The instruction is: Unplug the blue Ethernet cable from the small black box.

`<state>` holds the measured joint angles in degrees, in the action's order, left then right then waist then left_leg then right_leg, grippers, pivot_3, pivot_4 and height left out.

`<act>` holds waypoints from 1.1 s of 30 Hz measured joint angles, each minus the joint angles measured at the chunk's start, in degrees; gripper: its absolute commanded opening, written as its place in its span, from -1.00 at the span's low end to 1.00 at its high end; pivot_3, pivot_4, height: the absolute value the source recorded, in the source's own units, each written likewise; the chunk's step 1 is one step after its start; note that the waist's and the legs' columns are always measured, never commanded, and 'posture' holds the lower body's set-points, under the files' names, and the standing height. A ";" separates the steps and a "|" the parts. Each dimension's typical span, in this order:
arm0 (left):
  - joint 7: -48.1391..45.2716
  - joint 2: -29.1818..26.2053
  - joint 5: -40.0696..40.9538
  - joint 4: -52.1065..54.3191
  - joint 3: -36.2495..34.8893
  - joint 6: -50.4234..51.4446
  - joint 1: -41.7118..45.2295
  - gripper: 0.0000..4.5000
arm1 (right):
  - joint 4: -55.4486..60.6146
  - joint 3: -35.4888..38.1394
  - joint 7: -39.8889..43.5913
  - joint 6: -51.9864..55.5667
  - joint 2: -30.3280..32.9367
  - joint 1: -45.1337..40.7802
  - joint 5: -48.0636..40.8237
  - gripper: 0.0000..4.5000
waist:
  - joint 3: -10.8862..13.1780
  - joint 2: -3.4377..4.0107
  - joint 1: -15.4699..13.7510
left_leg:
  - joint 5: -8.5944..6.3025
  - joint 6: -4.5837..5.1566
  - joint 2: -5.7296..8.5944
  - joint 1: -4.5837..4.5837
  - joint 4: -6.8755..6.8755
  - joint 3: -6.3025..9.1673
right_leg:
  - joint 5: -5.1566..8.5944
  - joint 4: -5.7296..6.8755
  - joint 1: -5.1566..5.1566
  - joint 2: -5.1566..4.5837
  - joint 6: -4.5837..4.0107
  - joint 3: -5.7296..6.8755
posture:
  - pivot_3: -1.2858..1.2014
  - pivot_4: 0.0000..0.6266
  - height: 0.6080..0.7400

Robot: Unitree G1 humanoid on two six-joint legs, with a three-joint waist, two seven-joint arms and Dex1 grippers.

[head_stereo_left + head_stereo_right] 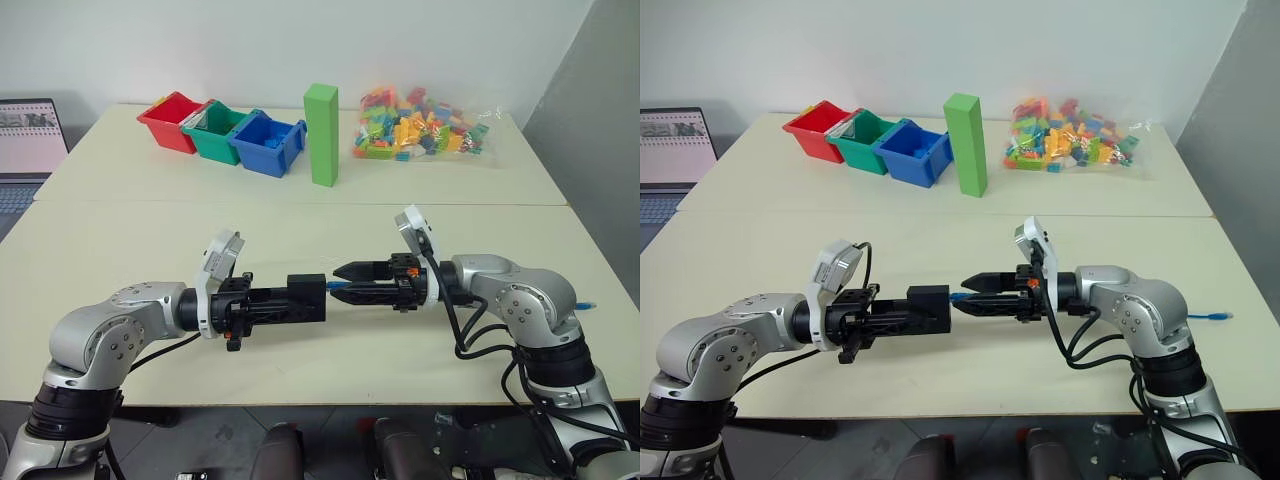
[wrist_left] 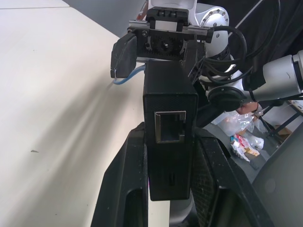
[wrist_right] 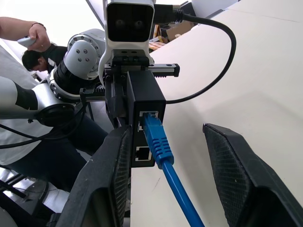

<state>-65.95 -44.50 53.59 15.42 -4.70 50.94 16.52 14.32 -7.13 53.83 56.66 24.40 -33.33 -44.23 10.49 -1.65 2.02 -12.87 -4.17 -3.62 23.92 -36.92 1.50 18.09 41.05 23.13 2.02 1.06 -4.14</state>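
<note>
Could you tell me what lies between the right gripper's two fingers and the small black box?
The blue Ethernet cable, still plugged into the small black box, runs between the right gripper's open fingers untouched, seen in the right wrist view.

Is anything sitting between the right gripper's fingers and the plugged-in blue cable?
Nothing visible. The right gripper is open, with the blue Ethernet cable between its fingers, still plugged into the small black box that the left gripper holds.

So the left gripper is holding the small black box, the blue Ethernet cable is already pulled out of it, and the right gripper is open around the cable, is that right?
Not quite. The blue Ethernet cable is still plugged into the small black box, as the right wrist view shows. The rest holds: the left gripper holds the box, and the right gripper is open around the cable.
</note>
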 measured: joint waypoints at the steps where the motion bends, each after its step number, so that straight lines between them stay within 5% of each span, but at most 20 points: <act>1: 0.02 0.00 -0.01 0.00 0.00 -0.01 0.00 -0.64 | 0.02 -0.06 0.03 0.00 0.03 0.00 0.00 0.11 | 0.00 0.00 0.00 | 0.00 0.00 0.00 0.00 0.00 0.00 | 0.00 0.00 0.00 0.00 0.00 0.00 | 0.03 -0.52 1.00; 4: 0.12 0.03 -0.01 0.00 0.00 -0.02 0.00 -0.64 | 0.05 -0.69 0.16 0.04 0.18 -0.01 0.00 0.11 | 0.00 0.00 0.01 | 0.00 0.00 0.00 0.00 0.00 0.00 | 0.00 0.00 0.00 0.00 0.00 0.00 | 0.03 -0.52 1.00; 17: 0.09 0.21 -0.45 0.16 0.00 -0.31 -0.04 -0.64 | 0.06 -0.79 0.28 1.97 0.11 -0.53 -2.43 -0.97 | 0.00 0.00 0.02 | 0.00 0.00 0.00 0.01 0.02 0.00 | 0.00 -0.02 0.01 0.00 0.00 0.00 | 0.03 -0.52 1.00; 33: -4.58 -1.41 -2.24 1.97 2.52 -2.68 -2.07 -0.64 | -0.95 -3.20 5.41 6.00 3.66 -1.68 -4.99 -0.98 | 0.02 0.02 0.04 | 0.00 0.01 -0.01 0.02 0.04 -0.02 | 0.00 -0.07 0.03 0.01 0.00 -0.01 | 0.03 -0.52 1.00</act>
<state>-70.54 -45.91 51.35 17.39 -2.17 48.25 14.44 13.37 -10.33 59.25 62.67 28.07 -35.02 -49.22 10.50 -1.64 2.06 -12.87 -4.16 -3.62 23.95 -36.88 1.48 18.10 40.98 23.16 2.03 1.06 -4.16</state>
